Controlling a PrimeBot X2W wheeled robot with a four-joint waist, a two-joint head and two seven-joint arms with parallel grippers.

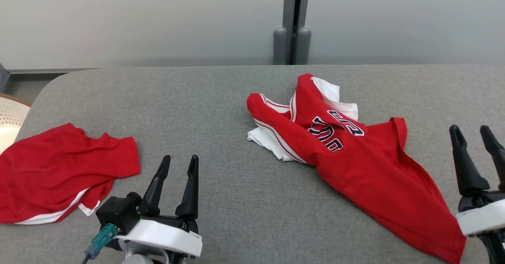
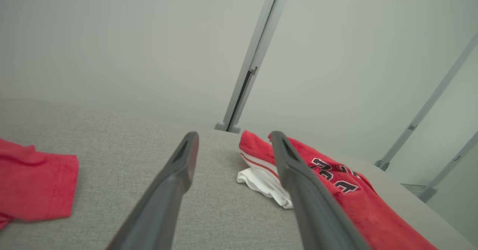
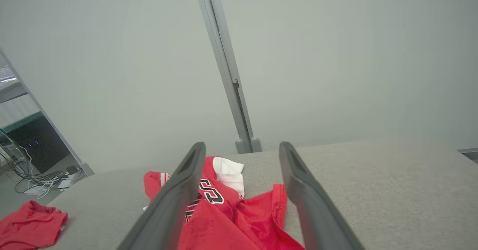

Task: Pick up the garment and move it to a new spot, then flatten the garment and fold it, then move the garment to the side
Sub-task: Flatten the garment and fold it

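A crumpled red garment (image 1: 355, 157) with white trim and dark lettering lies on the right half of the grey table (image 1: 221, 110); it also shows in the left wrist view (image 2: 336, 190) and the right wrist view (image 3: 231, 212). My right gripper (image 1: 473, 132) hovers open at the table's right edge, just right of the garment, with nothing between its fingers. At the lower left my left gripper (image 1: 179, 163) stands open and empty, well apart from the garment.
A second red cloth (image 1: 59, 169) with white trim lies bunched at the table's left edge. A pale round object (image 1: 10, 122) sits beyond the left edge. A grey post (image 1: 292, 23) rises behind the table against the wall.
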